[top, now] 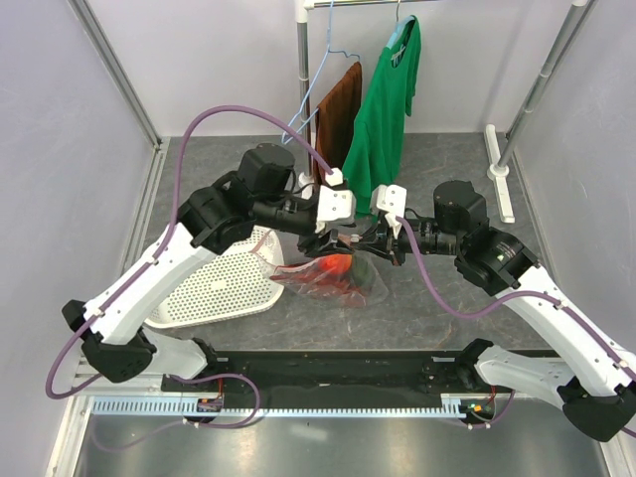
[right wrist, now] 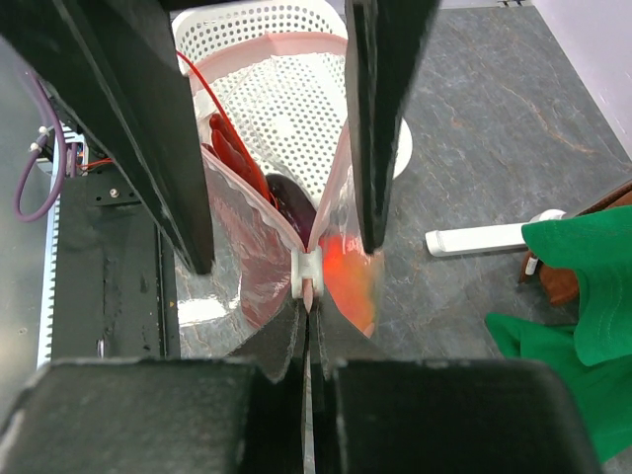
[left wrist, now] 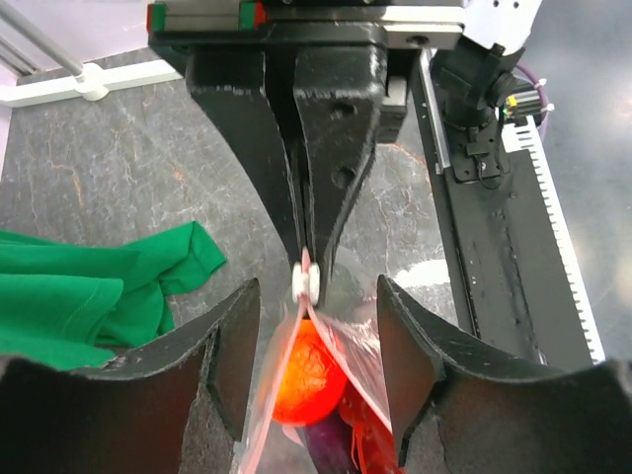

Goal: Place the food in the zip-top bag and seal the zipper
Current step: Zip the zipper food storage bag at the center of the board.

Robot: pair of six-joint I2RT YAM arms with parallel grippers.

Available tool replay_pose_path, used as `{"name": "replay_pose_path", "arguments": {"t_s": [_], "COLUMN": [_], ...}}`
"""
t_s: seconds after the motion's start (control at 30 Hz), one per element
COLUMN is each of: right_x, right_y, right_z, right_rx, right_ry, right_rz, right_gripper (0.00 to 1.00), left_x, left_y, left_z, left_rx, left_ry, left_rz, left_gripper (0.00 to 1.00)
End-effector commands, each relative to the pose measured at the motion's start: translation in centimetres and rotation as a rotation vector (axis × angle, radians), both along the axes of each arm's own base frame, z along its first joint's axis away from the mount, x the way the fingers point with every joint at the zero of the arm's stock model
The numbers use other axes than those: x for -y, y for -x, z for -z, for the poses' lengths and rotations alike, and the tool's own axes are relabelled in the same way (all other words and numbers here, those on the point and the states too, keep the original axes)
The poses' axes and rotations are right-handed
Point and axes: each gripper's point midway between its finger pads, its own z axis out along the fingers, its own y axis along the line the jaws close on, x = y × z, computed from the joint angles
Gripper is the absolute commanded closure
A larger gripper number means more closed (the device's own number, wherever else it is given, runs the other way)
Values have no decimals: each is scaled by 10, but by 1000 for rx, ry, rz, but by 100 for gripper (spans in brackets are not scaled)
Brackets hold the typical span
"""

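The zip-top bag (top: 333,278) hangs between both grippers over the grey table. Inside it are the orange-red tomato (left wrist: 310,370), the purple eggplant and the red lobster (right wrist: 231,150). The avocado piece is not visible. My right gripper (right wrist: 309,314) is shut on the pink zipper (right wrist: 259,202) just beside its white slider (right wrist: 309,273); it also shows in the top view (top: 372,241). My left gripper (left wrist: 316,288) is open, its fingers (left wrist: 229,365) straddling the bag's mouth without touching it; it also shows in the top view (top: 341,238).
A white perforated basket (top: 214,286) lies tipped on the table left of the bag. A green shirt (top: 386,109) and a brown cloth (top: 338,114) hang on a rack at the back, its white foot (top: 500,169) on the right. A black rail (top: 338,370) runs along the near edge.
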Motion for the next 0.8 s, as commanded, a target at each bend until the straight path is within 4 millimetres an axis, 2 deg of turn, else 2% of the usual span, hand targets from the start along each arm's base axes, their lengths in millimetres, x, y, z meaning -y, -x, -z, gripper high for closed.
{"name": "replay_pose_path", "arguments": {"t_s": [0.0, 0.17, 0.4, 0.47, 0.5, 0.67, 0.77], "right_x": [-2, -1, 4, 6, 7, 10, 10], "right_y": [3, 4, 4, 4, 3, 5, 4], "right_z": [-26, -27, -26, -25, -25, -25, -25], "right_rx": [83, 90, 102, 101, 102, 106, 101], "right_ry": [-72, -76, -73, -72, -72, -74, -74], "right_rz": [-24, -23, 1, 12, 23, 33, 33], "right_gripper": [100, 100, 100, 100, 100, 100, 100], "left_x": [13, 17, 2, -5, -9, -30, -39], "left_y": [-8, -11, -9, -7, -6, -7, -5], "left_z": [-9, 0, 18, 19, 26, 43, 43], "left_rx": [17, -3, -10, -3, -15, -36, -35], "left_ry": [32, 9, -47, -54, -77, -119, -120], "left_rz": [-44, -60, -78, -87, -91, -129, -143], "left_gripper": [44, 47, 81, 86, 88, 90, 91]}}
